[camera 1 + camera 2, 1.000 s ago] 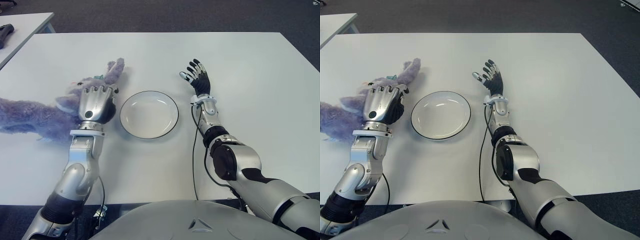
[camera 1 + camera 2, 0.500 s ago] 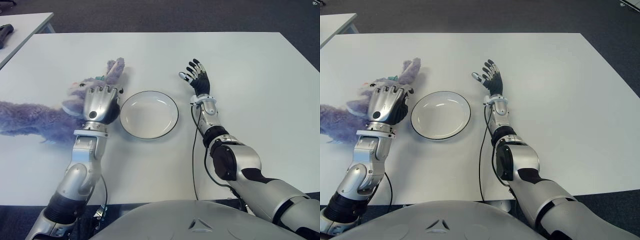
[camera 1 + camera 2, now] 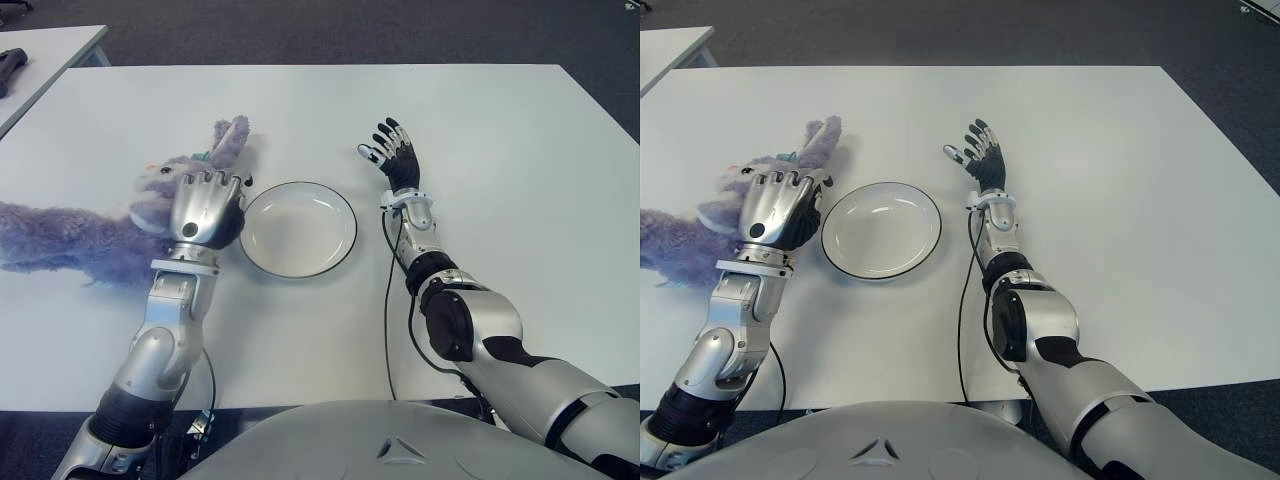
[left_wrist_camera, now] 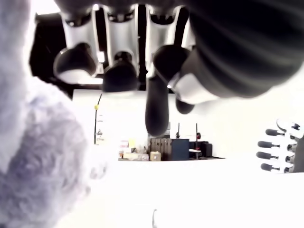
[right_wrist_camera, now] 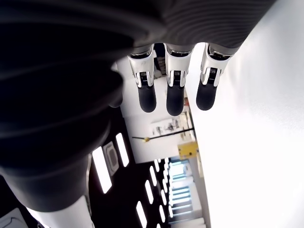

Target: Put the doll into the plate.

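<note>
A long purple plush doll [image 3: 70, 240] lies on the white table [image 3: 500, 130] at the left, its head and ears [image 3: 225, 140] towards the plate. My left hand [image 3: 205, 205] sits over the doll's head with its fingers curled on nothing, beside the fur [image 4: 38, 156], just left of the plate's rim. The white plate [image 3: 298, 228] with a dark rim stands in the middle and holds nothing. My right hand [image 3: 392, 155] shows to the right of the plate, fingers [image 5: 174, 92] spread and holding nothing.
A black cable [image 3: 387, 300] runs along my right forearm down to the table's near edge. A second white table [image 3: 45, 55] stands at the far left with a dark object [image 3: 10, 65] on it.
My left hand has shifted right towards the plate, and the doll's head has come along with it. The right hand has not moved.
</note>
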Action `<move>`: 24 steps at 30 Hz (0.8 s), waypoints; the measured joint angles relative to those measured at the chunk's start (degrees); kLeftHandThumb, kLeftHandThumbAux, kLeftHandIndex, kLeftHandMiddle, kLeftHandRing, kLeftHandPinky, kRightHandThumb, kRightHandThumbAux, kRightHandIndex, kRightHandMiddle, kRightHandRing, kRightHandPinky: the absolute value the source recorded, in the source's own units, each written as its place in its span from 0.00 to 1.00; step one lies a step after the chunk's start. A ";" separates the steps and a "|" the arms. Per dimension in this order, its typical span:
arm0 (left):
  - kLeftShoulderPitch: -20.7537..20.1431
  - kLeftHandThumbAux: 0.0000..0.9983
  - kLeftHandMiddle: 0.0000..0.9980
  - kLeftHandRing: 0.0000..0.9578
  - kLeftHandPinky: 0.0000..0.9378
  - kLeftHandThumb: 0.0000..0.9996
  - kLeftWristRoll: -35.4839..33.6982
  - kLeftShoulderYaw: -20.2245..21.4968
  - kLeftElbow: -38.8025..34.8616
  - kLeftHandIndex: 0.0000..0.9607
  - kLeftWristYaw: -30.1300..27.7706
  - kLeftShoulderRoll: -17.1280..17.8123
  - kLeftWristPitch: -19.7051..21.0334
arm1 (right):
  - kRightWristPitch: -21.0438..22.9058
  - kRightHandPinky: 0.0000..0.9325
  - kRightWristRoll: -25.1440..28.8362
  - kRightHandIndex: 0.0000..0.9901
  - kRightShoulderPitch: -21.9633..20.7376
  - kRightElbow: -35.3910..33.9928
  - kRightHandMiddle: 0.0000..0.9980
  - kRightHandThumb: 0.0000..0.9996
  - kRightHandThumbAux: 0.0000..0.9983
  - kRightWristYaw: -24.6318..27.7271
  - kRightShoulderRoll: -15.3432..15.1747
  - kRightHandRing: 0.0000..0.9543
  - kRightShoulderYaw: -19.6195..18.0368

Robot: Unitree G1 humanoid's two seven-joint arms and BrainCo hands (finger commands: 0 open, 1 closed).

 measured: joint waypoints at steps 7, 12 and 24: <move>-0.26 0.67 0.55 0.85 0.89 0.85 0.02 -0.01 0.31 0.41 1.00 -0.77 -1.20 | 0.00 0.14 -0.01 0.09 0.00 0.00 0.12 0.04 0.87 0.01 0.00 0.12 0.01; -0.64 0.67 0.55 0.84 0.87 0.85 0.07 0.00 0.53 0.41 3.34 -1.43 -2.30 | -0.01 0.14 0.00 0.09 0.00 0.00 0.12 0.03 0.87 0.03 0.00 0.12 0.01; -1.35 0.67 0.49 0.66 0.67 0.83 2.36 0.61 2.04 0.45 13.63 -1.55 -5.88 | -0.01 0.15 0.06 0.10 0.00 -0.01 0.12 0.03 0.87 0.07 0.01 0.12 0.00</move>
